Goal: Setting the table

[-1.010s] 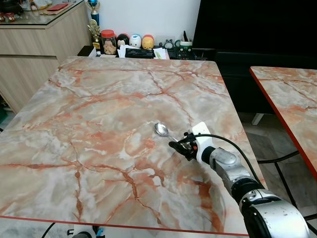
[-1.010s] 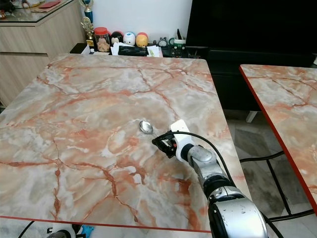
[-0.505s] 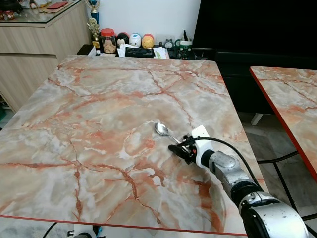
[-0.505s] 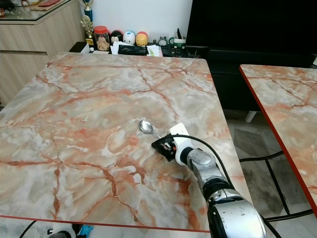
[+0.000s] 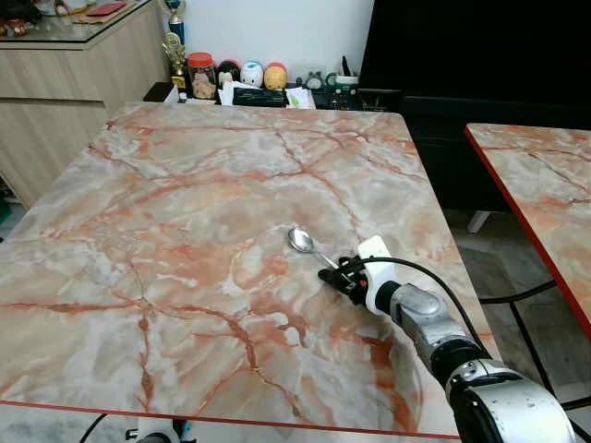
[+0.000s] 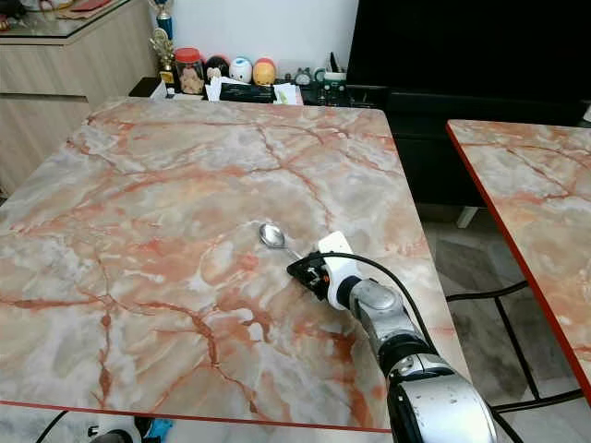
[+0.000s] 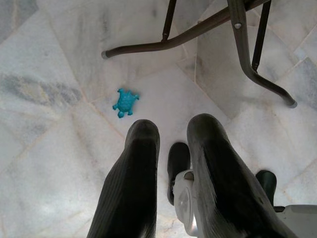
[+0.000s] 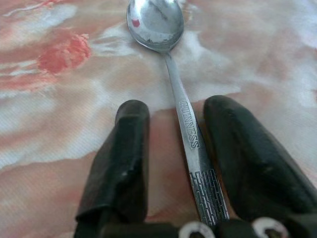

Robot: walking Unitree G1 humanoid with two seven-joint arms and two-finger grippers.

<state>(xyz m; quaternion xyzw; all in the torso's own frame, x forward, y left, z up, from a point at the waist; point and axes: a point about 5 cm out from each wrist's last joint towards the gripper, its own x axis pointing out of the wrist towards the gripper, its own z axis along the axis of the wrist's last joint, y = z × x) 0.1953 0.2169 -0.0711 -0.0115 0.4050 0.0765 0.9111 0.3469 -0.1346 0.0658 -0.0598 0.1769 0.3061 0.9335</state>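
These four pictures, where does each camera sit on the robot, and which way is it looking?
Left eye view: on the head, looking forward and down over the marble table; the silver right arm reaches to the spoon.
Right eye view: the head's other eye, same scene, slightly shifted.
Left wrist view: looks along the left tool at the floor, a blue toy turtle and table legs.
Right wrist view: looks along the right tool, fingers apart either side of the spoon handle.
Shared: the spoon shows in both eye views and the right wrist view.

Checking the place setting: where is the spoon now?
The spoon lies flat on the marble table, right of centre, its handle between the open right gripper's fingers.
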